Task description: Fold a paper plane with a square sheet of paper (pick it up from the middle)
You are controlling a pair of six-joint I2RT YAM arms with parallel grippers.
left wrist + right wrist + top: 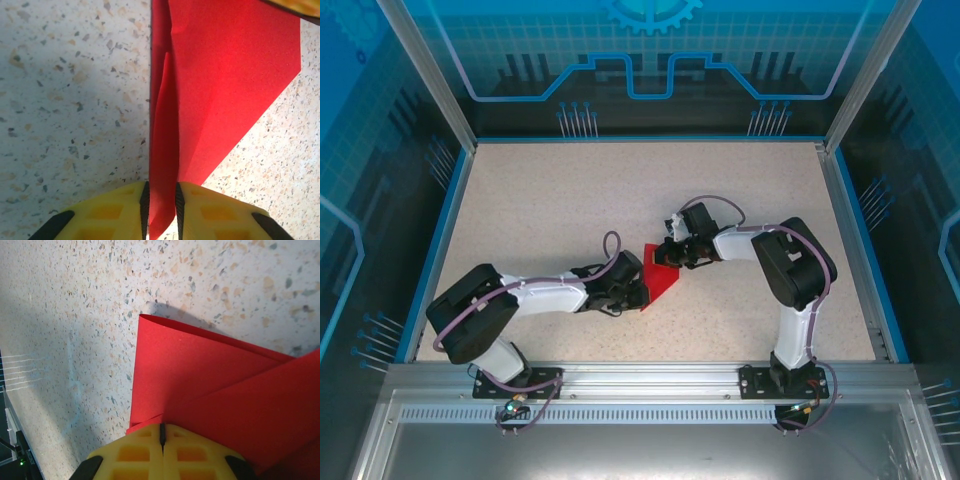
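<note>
The square sheet of paper (658, 280) is bright red and folded to a pointed, creased shape, lying mid-table. In the left wrist view a raised fold of the paper (164, 150) runs between the yellow fingers of my left gripper (162, 192). Its jaws stand slightly apart, open, with the loose fold filling the gap. My left gripper (638, 292) is at the paper's near left edge. My right gripper (672, 255) is at the far corner. Its jaws are shut (162, 426), tips against the layered paper (200, 375). Whether paper is pinched there I cannot tell.
The speckled beige tabletop (540, 210) spreads around the paper. Blue-edged walls (445, 220) bound it at left, right and back. A metal rail (650, 375) with both arm bases runs along the near edge.
</note>
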